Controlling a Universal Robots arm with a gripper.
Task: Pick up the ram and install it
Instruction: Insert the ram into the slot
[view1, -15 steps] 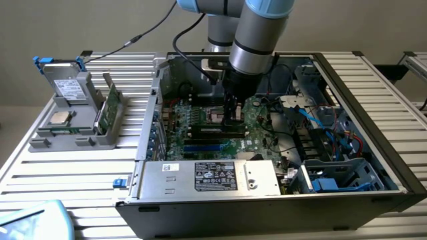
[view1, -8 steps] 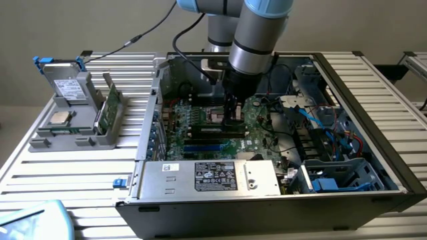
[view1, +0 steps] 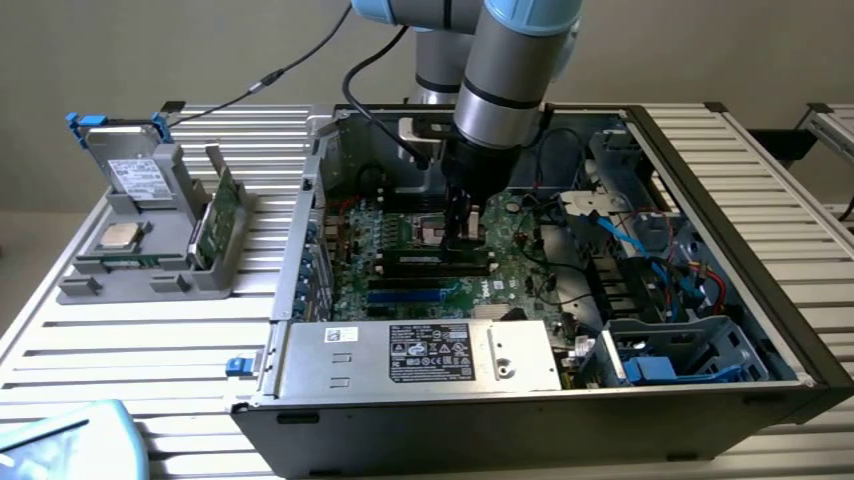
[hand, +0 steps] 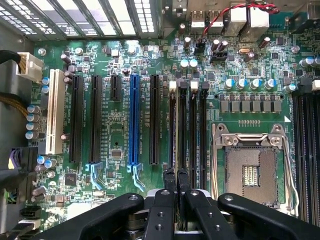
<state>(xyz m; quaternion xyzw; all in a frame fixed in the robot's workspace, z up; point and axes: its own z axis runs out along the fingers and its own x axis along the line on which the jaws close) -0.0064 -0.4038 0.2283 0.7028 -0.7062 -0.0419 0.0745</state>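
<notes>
A: Where is the ram (view1: 434, 263)?

B: Inside the open computer case (view1: 534, 440), low over the motherboard (view1: 367, 240). In the exterior view it reads as a long dark bar lying along the memory slots (hand: 197, 130), directly under the arm (view1: 507, 80).

A: And the gripper (hand: 176, 176)?

B: Clenched. In the wrist view the two fingers (hand: 169, 179) stand almost together with just a thin dark strip between them. I judge that strip to be the ram seen edge-on, pinched at about the middle of its length.

A: Why the middle?

B: Probably so both ends come down level. A stick held near one end would tip as it is pressed.

A: Why does the arm hang so upright?

B: The memory slots open upward, so the board has to go in on edge, parallel to them (they run beside the empty processor socket (hand: 250, 170), with the long expansion slots (hand: 95, 120) on the other side).

A: Is it seated?

B: I cannot tell. It is lined up with a slot and either touching it or just above it. Whether the end latches have caught is hidden.

A: Anything outside the case?

B: A grey tray (view1: 134, 270) stands on the exterior view's left, carrying green boards (view1: 220, 215) on edge, well apart from the work.
</notes>
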